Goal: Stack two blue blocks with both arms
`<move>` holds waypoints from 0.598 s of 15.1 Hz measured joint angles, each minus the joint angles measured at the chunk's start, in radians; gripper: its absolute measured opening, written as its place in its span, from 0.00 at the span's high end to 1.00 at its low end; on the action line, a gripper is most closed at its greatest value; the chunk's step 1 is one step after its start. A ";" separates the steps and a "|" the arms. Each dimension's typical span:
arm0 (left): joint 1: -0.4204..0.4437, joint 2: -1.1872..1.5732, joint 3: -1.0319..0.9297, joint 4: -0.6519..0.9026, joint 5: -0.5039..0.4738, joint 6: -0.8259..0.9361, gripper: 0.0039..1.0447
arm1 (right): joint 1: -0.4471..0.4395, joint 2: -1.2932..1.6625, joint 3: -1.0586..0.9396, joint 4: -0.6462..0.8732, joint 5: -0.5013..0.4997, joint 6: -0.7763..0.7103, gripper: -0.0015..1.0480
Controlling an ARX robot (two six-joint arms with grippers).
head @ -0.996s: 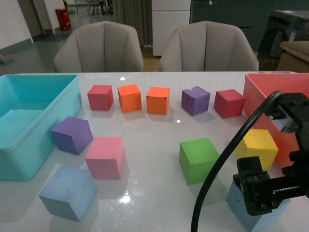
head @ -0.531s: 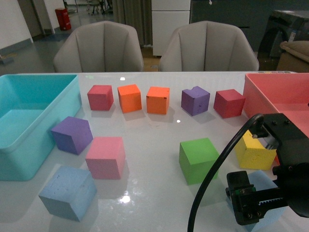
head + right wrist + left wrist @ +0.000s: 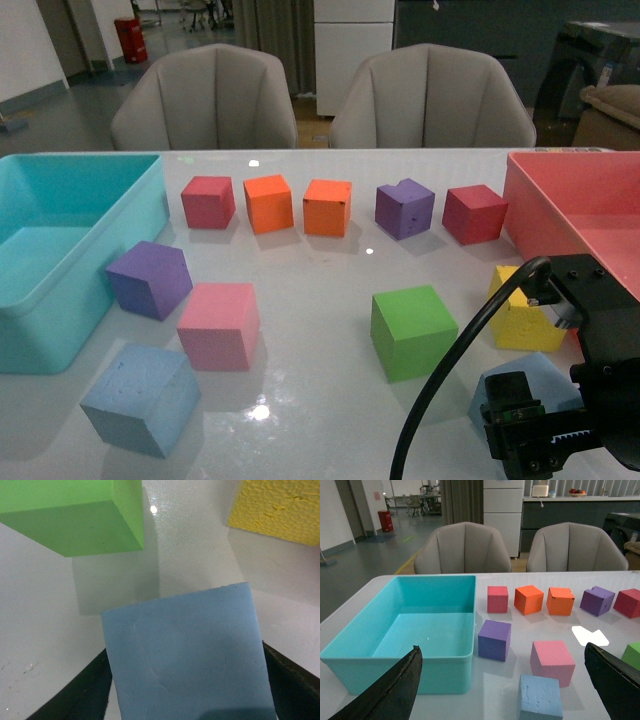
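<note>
The step in hand looks like the first pick: the right tool (image 3: 185, 690) is down over one blue block (image 3: 512, 385), which lies near the green cube (image 3: 412, 330), on that cube's right and closer to the robot. In the right wrist view its two black fingers (image 3: 75, 695) stand one on each side of the block, hard against its edges. Whether they already press on the foam or merely flank it I cannot tell, since the block's top face hides the contact lines. The block is still on the bench (image 3: 320, 290).

The other blue block (image 3: 140, 398) sits well apart from the green cube, far to its left and nearer the robot, past the pink cube (image 3: 218, 325). The left tool (image 3: 501, 647) shows only in its own wrist view, spread wide and holding nothing, with that second block low between its fingers but not reached.

My judgement is that the stack is barely begun. The next move calls for a firm, square pinch on the right-hand block and a straight lift clear of the green cube and the yellow cube (image 3: 520, 315) beyond it. The left tool would have to secure the far block before anything is set on it
</note>
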 joint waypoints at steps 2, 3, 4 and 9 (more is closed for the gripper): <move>0.000 0.000 0.000 0.000 0.000 0.000 0.06 | -0.003 -0.004 -0.003 -0.004 0.005 0.000 0.35; 0.000 0.000 0.000 0.000 0.000 0.000 0.06 | -0.006 -0.017 -0.009 -0.017 0.005 0.000 0.43; 0.000 0.000 0.000 0.000 0.000 0.000 0.06 | -0.006 -0.031 -0.015 -0.026 0.008 0.000 0.48; 0.000 0.000 0.000 0.000 0.000 0.000 0.06 | 0.082 -0.148 0.270 -0.208 0.066 -0.001 0.60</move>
